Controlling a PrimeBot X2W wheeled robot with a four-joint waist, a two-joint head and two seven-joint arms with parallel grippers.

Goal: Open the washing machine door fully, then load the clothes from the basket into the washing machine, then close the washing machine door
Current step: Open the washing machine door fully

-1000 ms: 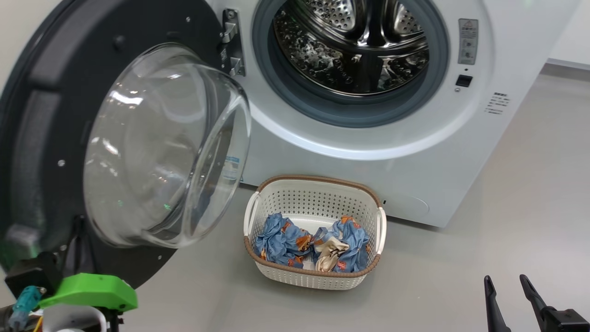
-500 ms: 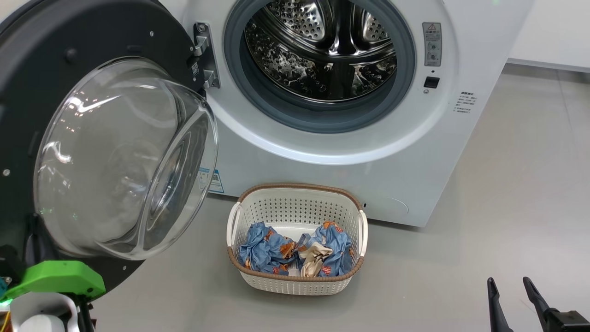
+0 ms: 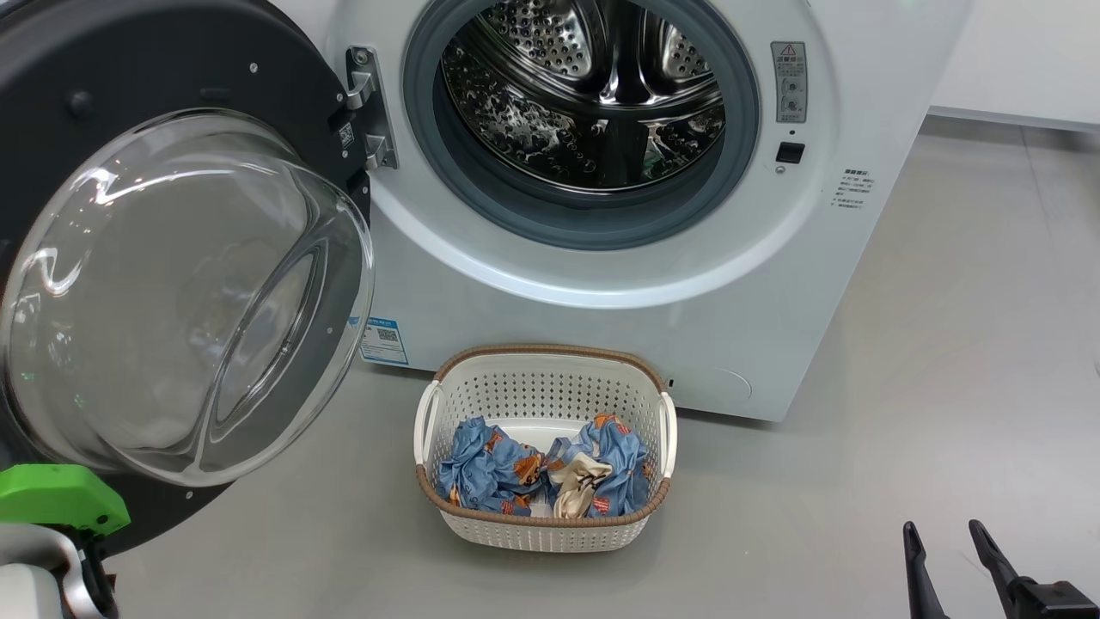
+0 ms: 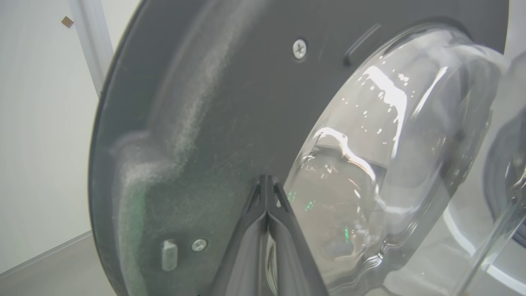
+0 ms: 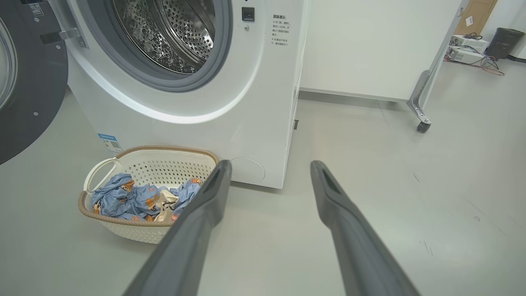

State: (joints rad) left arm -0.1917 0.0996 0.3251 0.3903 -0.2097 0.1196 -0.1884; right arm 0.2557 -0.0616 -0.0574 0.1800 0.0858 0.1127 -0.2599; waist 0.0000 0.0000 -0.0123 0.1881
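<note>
Standing wide open left of the washing machine, the washing machine door had the left gripper, clenched and empty, tips at its inner face; the clothes lay in the basket before the machine, the right gripper released over the floor

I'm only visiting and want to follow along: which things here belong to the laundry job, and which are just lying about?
Part of the job: washing machine door, washing machine, basket, clothes, left gripper, right gripper.

Just lying about: wheeled white partition, dark bin, cables on the floor.
</note>
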